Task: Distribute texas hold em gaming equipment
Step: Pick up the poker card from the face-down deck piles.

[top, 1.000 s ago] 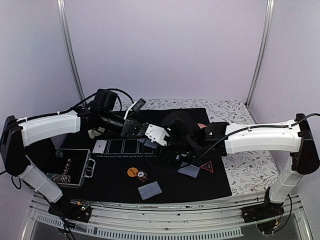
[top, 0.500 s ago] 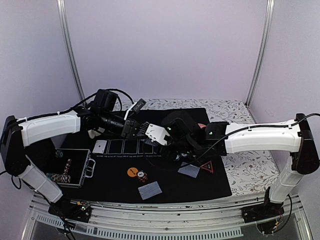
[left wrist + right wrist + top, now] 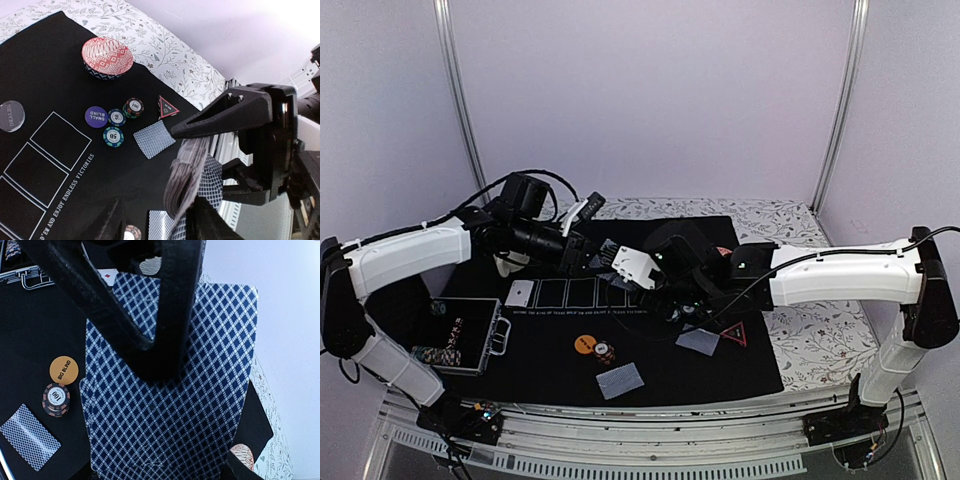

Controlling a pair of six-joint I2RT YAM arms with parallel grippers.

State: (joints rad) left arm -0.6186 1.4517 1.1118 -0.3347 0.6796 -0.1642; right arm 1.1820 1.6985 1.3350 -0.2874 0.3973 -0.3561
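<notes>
My right gripper is shut on a deck of blue-patterned playing cards held on edge above the black mat. The deck fills the right wrist view. My left gripper is open beside the deck, and one of its fingers lies against the top card. On the mat lie face-down cards, an orange disc, a chip, a red-edged triangle, a purple disc and striped chips.
An open metal chip case sits at the mat's left edge. A face-up card lies in the first printed box. A red patterned bowl stands at the far right of the mat, near a clear disc.
My left gripper first stayed in about the same place, then drew back to the left and a little up. The right gripper kept the deck in about the same place.
</notes>
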